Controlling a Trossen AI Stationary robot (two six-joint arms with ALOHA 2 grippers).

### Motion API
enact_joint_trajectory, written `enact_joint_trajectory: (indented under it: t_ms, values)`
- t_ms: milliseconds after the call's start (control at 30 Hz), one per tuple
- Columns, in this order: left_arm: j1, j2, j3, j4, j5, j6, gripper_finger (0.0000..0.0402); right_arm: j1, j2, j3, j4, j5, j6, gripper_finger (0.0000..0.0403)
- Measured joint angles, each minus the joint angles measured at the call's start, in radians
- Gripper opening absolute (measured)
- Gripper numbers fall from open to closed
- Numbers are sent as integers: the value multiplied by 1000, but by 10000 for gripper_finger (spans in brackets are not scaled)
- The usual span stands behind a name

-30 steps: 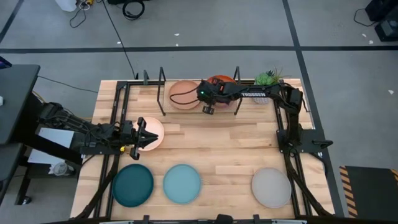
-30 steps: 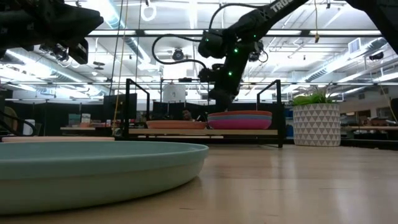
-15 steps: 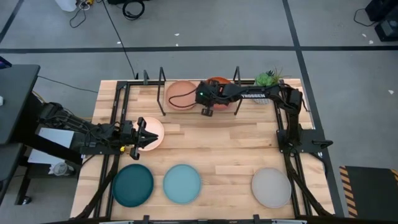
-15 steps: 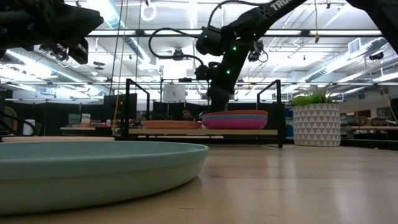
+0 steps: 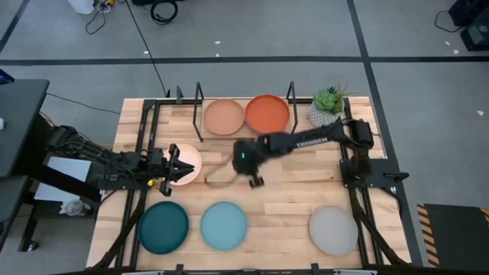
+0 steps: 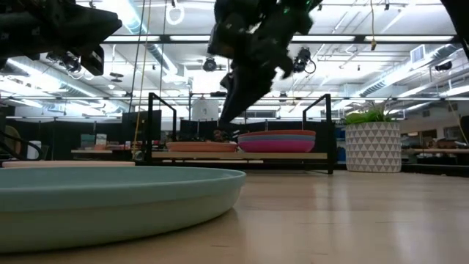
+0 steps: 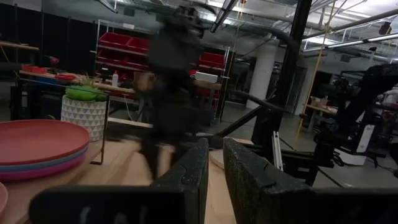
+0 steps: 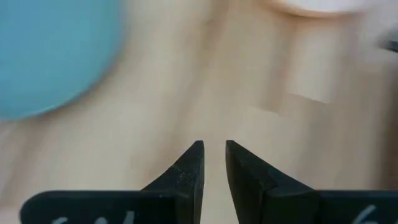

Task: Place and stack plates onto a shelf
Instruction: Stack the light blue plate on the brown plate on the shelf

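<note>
The shelf [image 5: 200, 130] stands along the table's far edge. On it lie a peach plate [image 5: 224, 117] and a stack topped by an orange plate [image 5: 267, 113], with blue and magenta plates beneath [image 6: 277, 143]. My right gripper [image 5: 254, 179] is shut and empty above the table's middle, fingers pointing down at bare wood [image 8: 213, 146]. My left gripper [image 5: 171, 164] is shut and empty, held above the cream-pink plate [image 5: 188, 164] at the left. The dark teal plate [image 5: 163, 227], light blue plate [image 5: 223, 224] and grey plate [image 5: 333, 230] lie flat along the near edge.
A small potted green plant [image 5: 327, 105] stands at the shelf's right end. The shelf's black upright loops [image 6: 157, 132] rise at its ends. Bare wood lies between the shelf and the near row of plates, and between the light blue and grey plates.
My right gripper has left the stack on the shelf and swung toward the table's near edge and left, out over the table's middle. The orange plate now shows uncovered on top of the stack.
</note>
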Motion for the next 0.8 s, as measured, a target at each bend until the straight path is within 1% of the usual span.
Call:
enact_joint_trajectory:
  t_ms: [200,267,367,567,800]
  values:
    - [0,0,0,1,0,-1,55,188,0,-58,32,57,-103,73]
    - [0,0,0,1,0,-1,55,240,0,-74,66,77,-101,73]
    - [0,0,0,1,0,-1,55,297,1,-89,136,87,-47,73]
    - [0,0,0,1,0,-1,55,357,1,-132,322,71,61,81]
    - [0,0,0,2,0,-1,55,359,1,-258,551,65,70,80]
